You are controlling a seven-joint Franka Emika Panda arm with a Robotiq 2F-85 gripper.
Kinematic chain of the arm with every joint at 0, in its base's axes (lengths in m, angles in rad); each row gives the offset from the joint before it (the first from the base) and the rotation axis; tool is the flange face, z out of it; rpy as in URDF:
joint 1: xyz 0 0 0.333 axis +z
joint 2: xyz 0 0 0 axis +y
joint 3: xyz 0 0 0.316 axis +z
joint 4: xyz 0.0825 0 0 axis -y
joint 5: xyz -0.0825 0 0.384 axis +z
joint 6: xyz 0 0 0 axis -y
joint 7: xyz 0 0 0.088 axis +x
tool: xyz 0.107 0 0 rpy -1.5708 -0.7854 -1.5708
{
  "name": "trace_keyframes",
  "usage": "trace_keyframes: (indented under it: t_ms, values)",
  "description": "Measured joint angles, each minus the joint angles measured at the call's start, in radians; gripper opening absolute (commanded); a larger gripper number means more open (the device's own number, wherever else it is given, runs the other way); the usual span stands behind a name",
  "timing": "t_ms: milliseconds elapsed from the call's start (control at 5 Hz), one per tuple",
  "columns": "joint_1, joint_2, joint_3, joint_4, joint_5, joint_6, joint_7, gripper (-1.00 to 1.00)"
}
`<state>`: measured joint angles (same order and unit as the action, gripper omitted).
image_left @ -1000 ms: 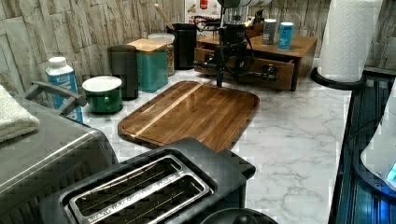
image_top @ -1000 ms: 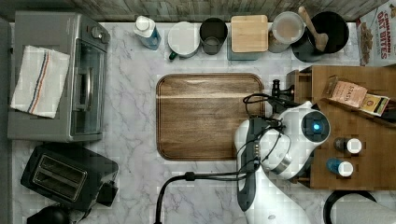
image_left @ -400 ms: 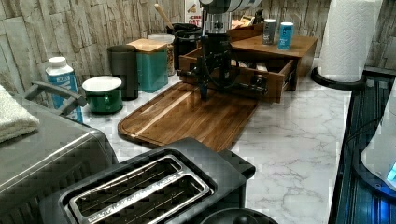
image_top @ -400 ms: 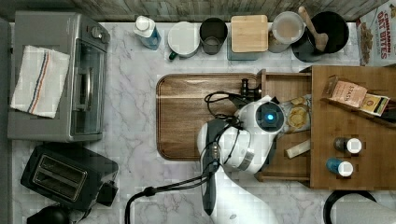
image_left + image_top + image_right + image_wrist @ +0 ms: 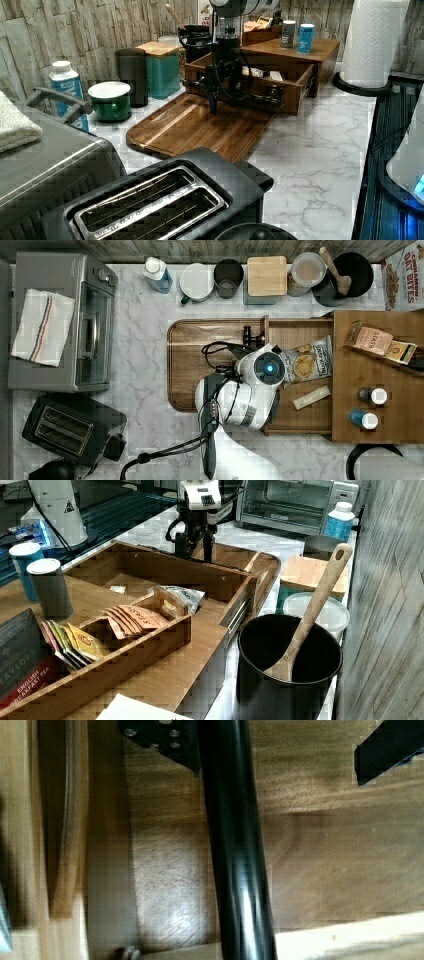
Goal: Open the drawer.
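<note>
Top view shows the drawer [image 5: 300, 375] pulled well out of its wooden cabinet [image 5: 377, 370], its front over the right part of the cutting board [image 5: 200, 365]. A snack bag [image 5: 305, 362] lies inside. Wrist view has the gripper [image 5: 280, 750] spread wide around the black bar handle [image 5: 235, 845], one finger [image 5: 387, 745] clear of it.

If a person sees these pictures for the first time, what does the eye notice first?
Probably the white robot arm in the middle of the top view, bent over the cutting board. Next, the wooden drawer pulled out over the board's edge, a snack bag lying inside. In the wrist view, its black bar handle runs between the jaws.
</note>
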<state>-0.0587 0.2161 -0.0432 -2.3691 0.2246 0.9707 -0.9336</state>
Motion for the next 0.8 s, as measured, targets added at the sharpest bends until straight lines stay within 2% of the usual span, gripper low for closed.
trace_keyframes:
  t_ms: [800]
  values:
    - [0.002,-0.001,-0.001,-0.002,-0.002,0.007,0.051,1.00]
